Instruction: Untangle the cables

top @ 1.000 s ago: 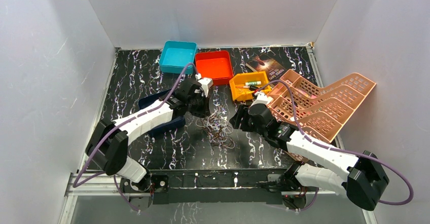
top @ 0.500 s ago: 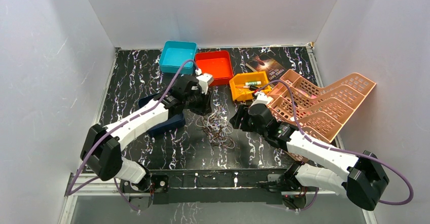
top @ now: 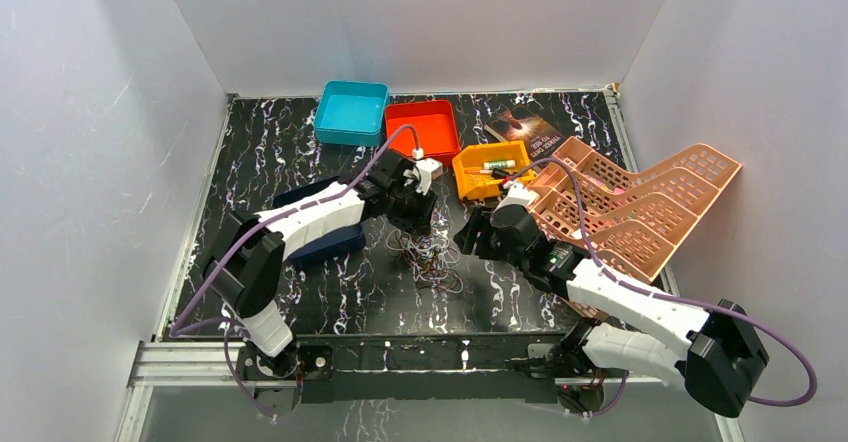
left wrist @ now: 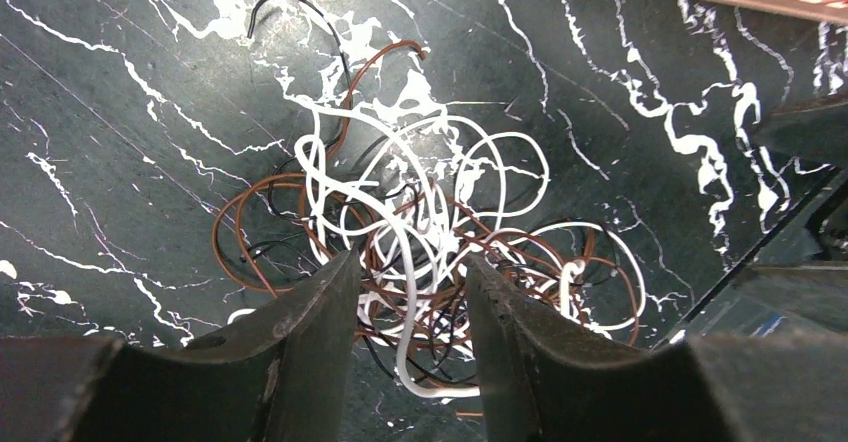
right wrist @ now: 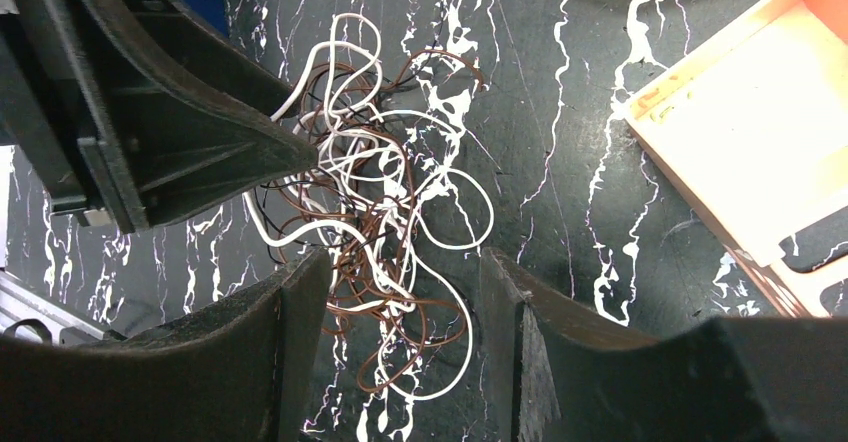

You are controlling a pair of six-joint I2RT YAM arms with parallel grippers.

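Black plastic fingers at the left gripper (left wrist: pixel 412 267): parted to a middling gap, pinching nothing, poised right over the tangle of thin white, brown and black cables (left wrist: pixel 420 192), with strands showing through between the tips. Same story at the right gripper (right wrist: pixel 405 262): spread wider, empty, straddling the near edge of the same heap from the other side. Sitting mid-frame in the overhead view, on the black, white-veined marble-look table top (top: pixel 260 142), between the two wrists.

Outward now: dark blue tray (top: pixel 325 247) under the left forearm; teal tray (top: pixel 352 112), red tray (top: pixel 423 127) and orange tray (top: pixel 490 167) across the upper middle; salmon-pink slotted plastic basket (top: pixel 640 202) at the right.

Risks, by judgement: closing on several strands at once and dragging the whole knot along; pulling hard and cinching loops tighter; knocking fingers together, working this close.

Hard to make out: which loose end belongs to which loop; black strands lost against the dark top; lower part of the heap cut off behind the fingers in both wrist views; some of the orange tray's contents too small to name.
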